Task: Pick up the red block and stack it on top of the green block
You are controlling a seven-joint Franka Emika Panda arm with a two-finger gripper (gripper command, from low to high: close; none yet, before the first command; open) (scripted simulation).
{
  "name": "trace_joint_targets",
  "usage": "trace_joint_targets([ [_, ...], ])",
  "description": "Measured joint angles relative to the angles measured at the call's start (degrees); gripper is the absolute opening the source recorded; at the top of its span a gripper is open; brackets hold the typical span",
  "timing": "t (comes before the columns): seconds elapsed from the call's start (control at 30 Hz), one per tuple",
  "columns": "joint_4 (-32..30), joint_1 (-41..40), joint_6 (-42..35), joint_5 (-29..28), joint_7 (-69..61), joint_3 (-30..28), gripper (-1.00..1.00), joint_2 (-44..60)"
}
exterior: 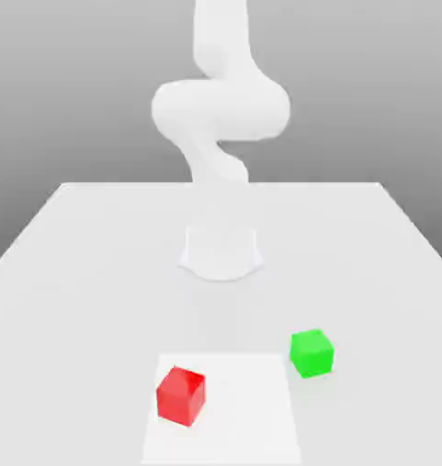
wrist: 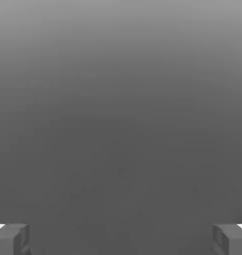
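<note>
The red block (exterior: pixel 181 394) rests near the front of the table, on a lighter square patch (exterior: pixel 252 419). The green block (exterior: pixel 312 353) stands on the table to the exterior view's right of the red one and a little farther back, right beside the patch's corner. The two cubes are apart. In the hand view my gripper (wrist: pixel 121 240) is open, its two grey fingertips (wrist: pixel 11 239) set wide apart at the frame's edges with nothing between them and only plain grey background beyond. The white arm (exterior: pixel 220 105) rises from its base far behind the blocks.
The arm's round base (exterior: pixel 221 252) sits on the white table (exterior: pixel 79 273) at mid-depth. The table's far edge runs behind the base and its side edges slant outward toward the front.
</note>
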Motion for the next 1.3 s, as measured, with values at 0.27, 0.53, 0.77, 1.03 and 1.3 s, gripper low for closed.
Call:
trace_joint_targets([
  [0.27,-7.2,-3.17,8.75,-0.51,5.61,0.61,0.0,17.0],
  [0.53,-14.23,-5.19,17.29,-0.86,10.99,0.06,0.0,33.61],
  [0.77,-18.5,-6.36,25.93,0.15,13.73,-0.35,0.0,48.13],
  [1.03,-17.5,-6.36,32.9,0.15,13.87,-0.32,-1.0,56.42],
  [1.3,-18.75,-6.61,25.77,0.08,13.92,-0.11,-1.0,48.07],
])
